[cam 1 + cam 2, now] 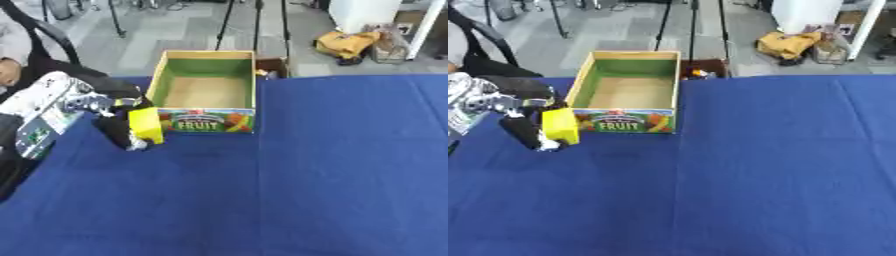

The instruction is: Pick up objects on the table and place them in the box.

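Left eye view: your left robot hand (118,131) comes in from the left edge and has its dark fingers curled round one yellow block (146,125), so it is gripping, not open. The block is held off the blue tabletop (332,165), long axis close to upright, tilted a little. It sits just beside the front left corner of the box (206,90), outside the wall and not over the opening. From the block, the box cavity lies to the robot's right and slightly farther away; that offset is what your coming move turns on. The box looks empty inside, brown floor and green inner walls, with a fruit label on the front face. Your right robot hand shows nowhere in this view.

Right eye view: same arrangement, the yellow block (560,126) in the left robot hand (525,131), just left of the box (627,87) front wall; whether they touch cannot be told. Count: one yellow block, one box, one robot hand visible. No other loose object can be made out on the tabletop. A small orange-and-dark thing (699,74) lies just behind the far right corner of the box; what it is cannot be told. Judgement: carry right and forward, clearing the left wall, before release
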Available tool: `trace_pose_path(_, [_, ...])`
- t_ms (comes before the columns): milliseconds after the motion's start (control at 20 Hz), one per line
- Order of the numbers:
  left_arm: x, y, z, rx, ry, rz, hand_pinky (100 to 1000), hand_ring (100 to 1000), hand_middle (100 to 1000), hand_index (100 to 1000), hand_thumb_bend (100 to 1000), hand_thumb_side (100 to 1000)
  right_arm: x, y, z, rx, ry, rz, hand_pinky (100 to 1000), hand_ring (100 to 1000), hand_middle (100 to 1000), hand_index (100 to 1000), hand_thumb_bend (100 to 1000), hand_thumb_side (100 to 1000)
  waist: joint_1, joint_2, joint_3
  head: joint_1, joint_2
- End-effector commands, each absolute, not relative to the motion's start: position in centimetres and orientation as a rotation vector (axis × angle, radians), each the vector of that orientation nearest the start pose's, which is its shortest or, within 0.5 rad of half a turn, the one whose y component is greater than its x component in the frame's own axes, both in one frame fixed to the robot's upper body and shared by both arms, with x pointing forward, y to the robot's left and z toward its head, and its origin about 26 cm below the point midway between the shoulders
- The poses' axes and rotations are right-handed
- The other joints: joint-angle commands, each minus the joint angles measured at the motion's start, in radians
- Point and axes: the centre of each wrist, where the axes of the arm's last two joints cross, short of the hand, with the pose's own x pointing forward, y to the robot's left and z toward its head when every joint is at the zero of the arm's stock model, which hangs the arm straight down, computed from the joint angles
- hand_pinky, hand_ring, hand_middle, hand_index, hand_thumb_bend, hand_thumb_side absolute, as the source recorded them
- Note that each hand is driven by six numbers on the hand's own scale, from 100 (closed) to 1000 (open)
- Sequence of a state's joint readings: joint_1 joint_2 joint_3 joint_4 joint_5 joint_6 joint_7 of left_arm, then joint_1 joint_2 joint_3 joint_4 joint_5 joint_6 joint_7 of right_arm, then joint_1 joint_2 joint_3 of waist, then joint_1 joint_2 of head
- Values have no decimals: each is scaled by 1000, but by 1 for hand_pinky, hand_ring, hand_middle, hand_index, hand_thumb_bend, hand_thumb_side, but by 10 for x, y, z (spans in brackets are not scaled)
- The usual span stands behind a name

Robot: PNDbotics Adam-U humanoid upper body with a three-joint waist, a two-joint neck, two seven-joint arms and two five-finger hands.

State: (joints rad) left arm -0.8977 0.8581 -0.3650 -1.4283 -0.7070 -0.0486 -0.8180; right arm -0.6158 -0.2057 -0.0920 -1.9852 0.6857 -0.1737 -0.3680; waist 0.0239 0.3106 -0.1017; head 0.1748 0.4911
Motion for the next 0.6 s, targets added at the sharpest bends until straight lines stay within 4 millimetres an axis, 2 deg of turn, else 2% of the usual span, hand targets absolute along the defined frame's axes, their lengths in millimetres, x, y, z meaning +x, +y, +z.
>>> trace_pose_path(50, [387,309,339,1056,-1082,-1797,432,519,476,673,100,574,314,-232,291,1150,3071,-89,736,809,567,829,100,826,3,-28,3,1,0])
trace_pose_path(300, [378,312,362,1099,-1148,-1723,431,516,473,670,100,580,314,-232,292,1151,3067,-90,735,809,566,829,100,825,5,-24,7,7,-5])
trace_pose_path(600, [385,319,382,1147,-1213,-1594,431,514,468,665,100,581,314,-231,297,1140,3053,-90,735,809,563,829,100,829,8,-3,-4,26,-26])
